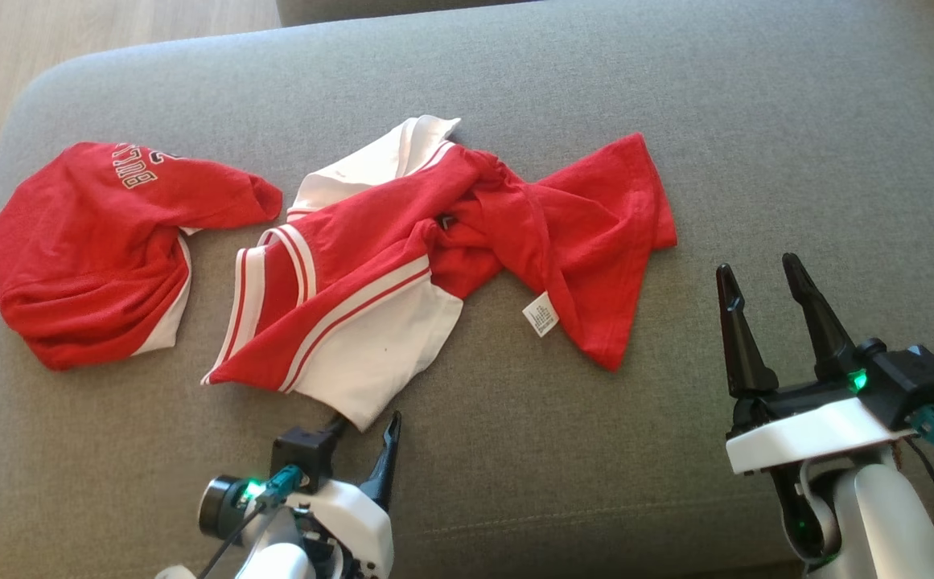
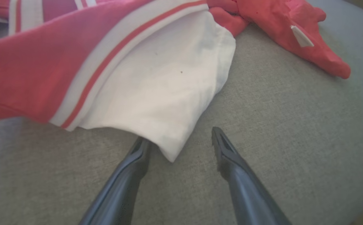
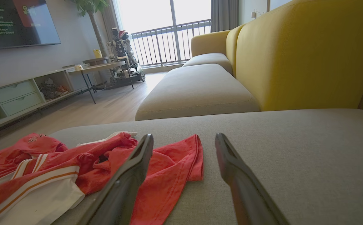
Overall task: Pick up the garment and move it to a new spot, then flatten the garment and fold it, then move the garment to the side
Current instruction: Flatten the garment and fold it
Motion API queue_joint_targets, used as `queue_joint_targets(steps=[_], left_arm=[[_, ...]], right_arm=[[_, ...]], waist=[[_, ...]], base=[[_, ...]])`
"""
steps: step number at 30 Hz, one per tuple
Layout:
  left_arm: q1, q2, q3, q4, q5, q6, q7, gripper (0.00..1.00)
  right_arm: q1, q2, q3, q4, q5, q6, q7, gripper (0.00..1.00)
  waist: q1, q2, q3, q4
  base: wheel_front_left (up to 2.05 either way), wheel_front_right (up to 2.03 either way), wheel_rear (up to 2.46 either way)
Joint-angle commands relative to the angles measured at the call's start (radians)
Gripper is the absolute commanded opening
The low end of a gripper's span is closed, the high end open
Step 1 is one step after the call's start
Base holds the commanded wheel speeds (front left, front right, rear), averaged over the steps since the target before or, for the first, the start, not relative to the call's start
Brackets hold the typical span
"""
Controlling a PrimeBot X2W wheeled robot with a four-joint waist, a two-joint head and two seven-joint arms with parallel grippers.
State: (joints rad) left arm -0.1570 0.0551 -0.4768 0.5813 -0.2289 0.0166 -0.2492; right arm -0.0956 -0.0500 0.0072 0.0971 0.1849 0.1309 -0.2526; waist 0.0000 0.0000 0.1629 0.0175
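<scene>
In the head view a grey, coarse-woven sofa cushion (image 1: pixel 676 121) carries the garment (image 1: pixel 370 265), a crumpled red knit with smooth white panels and striped bands, twisted at its middle, a small white label (image 1: pixel 541 314) on its right part; a second red jersey (image 1: pixel 88 249) with white lettering lies bunched just to its left. The left gripper (image 1: pixel 364 430) sits at the garment's white lower corner, released and clamping nothing, while the right gripper (image 1: pixel 756 265) stands well to the right above bare cushion, splayed and empty. In the left wrist view the white panel's pointed corner (image 2: pixel 168 150) dips between the left gripper's dark tapered fingers (image 2: pixel 128 175), one tip touching the hem. In the right wrist view the garment lies low and left on the cushion, beyond it a mustard-yellow sofa back (image 3: pixel 303 53) and a pale shelf unit (image 3: pixel 15 97) with two drawers, one open compartment holding a dark heap too small to identify
</scene>
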Motion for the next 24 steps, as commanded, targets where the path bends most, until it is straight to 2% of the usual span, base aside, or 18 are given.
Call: queue_joint_targets(steps=[1,6,13,19,24], left_arm=[[-0.029,0.0,0.014,-0.022,0.008,-0.011,-0.012,0.0],[-0.031,-0.001,0.039,-0.061,-0.02,-0.025,-0.012,0.0],[-0.017,0.01,0.128,-0.283,-0.033,-0.044,-0.012,0.0],[0.002,0.007,0.191,-0.431,-0.04,-0.053,-0.012,0.0],[0.019,0.0,0.231,-0.548,-0.03,-0.057,-0.013,0.0]], right_arm=[[-0.037,0.0,0.021,-0.031,0.007,0.0,-0.009,1.0],[-0.034,0.0,0.015,-0.028,0.008,0.0,-0.009,1.0],[-0.018,0.0,0.014,0.032,0.028,0.0,-0.009,1.0],[-0.007,0.0,0.04,0.14,0.037,0.0,-0.009,1.0],[-0.019,0.0,0.074,0.257,0.088,0.0,0.001,1.0]], waist=[[0.0,0.0,0.0,-0.001],[0.0,0.0,-0.001,-0.001],[0.0,0.0,-0.007,0.012],[0.0,0.0,-0.019,0.021],[0.0,0.0,-0.029,0.033]], base=[[0.0,0.0,0.0],[0.0,0.0,0.0],[0.0,0.0,0.0],[0.0,0.0,0.0],[0.0,0.0,0.0]])
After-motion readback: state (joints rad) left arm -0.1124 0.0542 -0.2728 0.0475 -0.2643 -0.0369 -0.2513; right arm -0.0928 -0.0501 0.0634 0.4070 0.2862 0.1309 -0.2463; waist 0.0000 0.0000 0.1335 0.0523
